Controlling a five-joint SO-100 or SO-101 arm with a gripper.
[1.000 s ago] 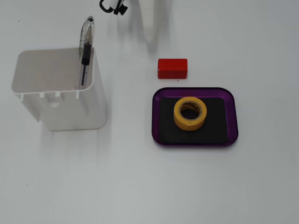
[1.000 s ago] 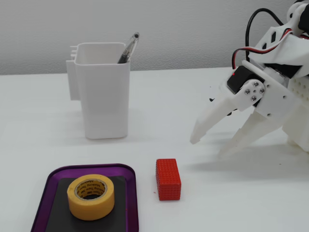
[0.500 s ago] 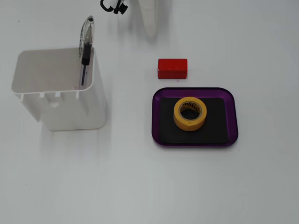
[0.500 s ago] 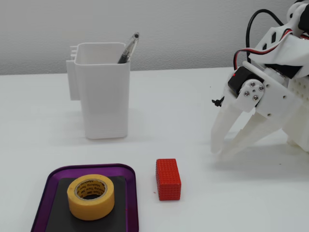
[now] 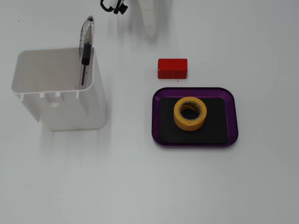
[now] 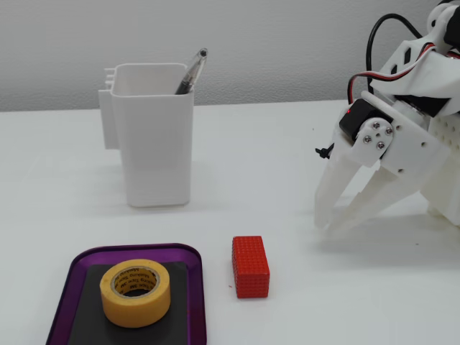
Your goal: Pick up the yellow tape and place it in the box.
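White gripper (image 6: pixel 332 224) sits at the right of a fixed view from the side, its two fingers pointing down toward the table (image 6: pixel 287 151), closed and holding nothing. At lower left, the tape (image 6: pixel 136 292) lies flat on the black floor of the purple box (image 6: pixel 194 287). A red block (image 6: pixel 250 266) sits just right of the box. Behind, a white container (image 6: pixel 157 136) holds a pen (image 6: pixel 191 70).

From above, in a fixed view, only a white fingertip (image 5: pixel 150 18) enters at the top edge. The tape (image 5: pixel 190 113) rests near the centre of the box (image 5: pixel 233 116). The block (image 5: pixel 172 68) lies just above the box, apart from it. The container (image 5: pixel 60 93) with its pen (image 5: pixel 87 46) stands at left.
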